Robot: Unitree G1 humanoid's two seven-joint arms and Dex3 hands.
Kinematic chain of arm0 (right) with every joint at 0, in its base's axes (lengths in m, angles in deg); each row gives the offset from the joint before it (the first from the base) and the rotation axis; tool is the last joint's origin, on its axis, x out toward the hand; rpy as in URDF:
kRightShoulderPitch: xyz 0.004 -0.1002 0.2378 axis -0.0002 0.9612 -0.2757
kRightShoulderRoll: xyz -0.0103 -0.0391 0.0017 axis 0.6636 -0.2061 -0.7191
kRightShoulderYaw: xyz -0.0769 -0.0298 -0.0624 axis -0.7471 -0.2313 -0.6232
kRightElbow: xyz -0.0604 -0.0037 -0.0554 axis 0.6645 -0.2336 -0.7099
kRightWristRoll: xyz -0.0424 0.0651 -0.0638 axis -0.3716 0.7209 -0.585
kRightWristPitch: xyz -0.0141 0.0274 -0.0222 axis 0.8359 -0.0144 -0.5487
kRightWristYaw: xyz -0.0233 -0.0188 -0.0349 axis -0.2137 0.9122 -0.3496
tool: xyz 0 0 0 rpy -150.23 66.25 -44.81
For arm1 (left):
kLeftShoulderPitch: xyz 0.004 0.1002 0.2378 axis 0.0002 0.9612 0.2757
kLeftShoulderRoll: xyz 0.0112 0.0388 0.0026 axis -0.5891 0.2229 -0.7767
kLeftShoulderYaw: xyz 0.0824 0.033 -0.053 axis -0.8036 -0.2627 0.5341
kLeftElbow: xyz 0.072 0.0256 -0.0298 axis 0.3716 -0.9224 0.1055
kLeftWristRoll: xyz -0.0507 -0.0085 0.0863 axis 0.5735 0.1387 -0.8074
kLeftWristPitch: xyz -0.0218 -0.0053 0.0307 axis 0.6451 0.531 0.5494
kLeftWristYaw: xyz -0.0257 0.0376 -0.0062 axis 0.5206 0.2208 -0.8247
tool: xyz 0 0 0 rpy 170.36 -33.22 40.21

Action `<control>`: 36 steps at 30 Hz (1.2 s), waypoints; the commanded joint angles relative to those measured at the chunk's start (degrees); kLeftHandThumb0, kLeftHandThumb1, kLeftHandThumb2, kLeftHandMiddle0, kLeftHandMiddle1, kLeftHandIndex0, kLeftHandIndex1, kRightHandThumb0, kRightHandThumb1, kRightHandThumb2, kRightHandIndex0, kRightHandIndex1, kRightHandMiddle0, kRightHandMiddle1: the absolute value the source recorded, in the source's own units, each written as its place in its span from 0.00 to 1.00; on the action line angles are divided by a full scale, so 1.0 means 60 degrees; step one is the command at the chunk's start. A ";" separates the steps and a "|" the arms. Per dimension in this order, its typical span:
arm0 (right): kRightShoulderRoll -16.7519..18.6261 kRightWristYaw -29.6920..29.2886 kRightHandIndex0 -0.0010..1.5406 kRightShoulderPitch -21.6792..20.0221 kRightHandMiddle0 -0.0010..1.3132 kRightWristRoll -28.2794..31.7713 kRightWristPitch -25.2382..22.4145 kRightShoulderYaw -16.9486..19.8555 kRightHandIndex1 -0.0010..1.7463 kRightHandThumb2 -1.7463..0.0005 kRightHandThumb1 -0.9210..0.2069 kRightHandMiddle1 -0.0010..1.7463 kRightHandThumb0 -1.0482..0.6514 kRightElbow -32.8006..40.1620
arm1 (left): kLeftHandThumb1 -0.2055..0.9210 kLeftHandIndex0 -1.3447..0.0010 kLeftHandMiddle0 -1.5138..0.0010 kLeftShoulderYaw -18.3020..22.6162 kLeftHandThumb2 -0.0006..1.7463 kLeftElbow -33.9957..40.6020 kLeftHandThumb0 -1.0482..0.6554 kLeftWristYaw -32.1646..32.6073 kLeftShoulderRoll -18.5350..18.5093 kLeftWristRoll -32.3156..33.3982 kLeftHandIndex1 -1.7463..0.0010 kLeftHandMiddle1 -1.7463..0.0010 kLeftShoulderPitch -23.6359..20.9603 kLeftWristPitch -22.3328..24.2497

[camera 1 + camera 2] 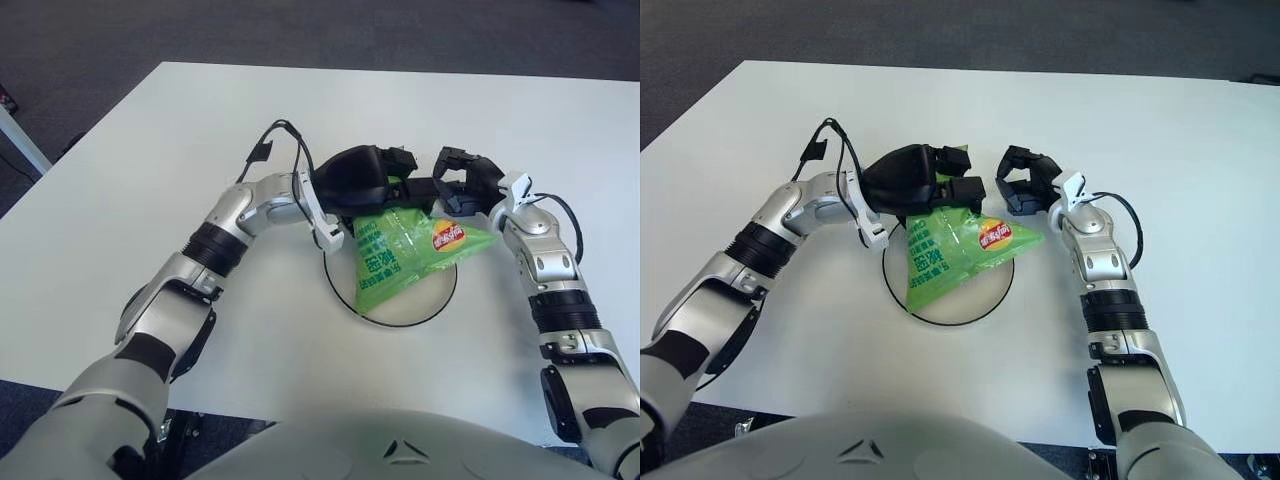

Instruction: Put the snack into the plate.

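The left hand [385,180] grips the top edge of the green snack bag [400,250], which lies on the plate [345,290]. The right hand [465,180] hovers just beyond the plate's far rim, fingers curled, holding nothing. The bag's overhanging corner could tip it off upon release.

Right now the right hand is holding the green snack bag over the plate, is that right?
Not quite: the left hand is holding the green snack bag over the plate. The left eye view shows the right hand beside it, off the bag.
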 commanded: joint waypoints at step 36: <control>0.0031 0.0177 0.75 0.0363 0.38 -0.0715 0.0013 -0.0270 1.00 0.35 0.41 1.00 0.36 -0.1081 | 1.00 1.00 1.00 -0.1534 0.44 -0.0208 0.06 -0.8144 -0.0347 0.6825 0.88 0.80 -0.0699 0.1616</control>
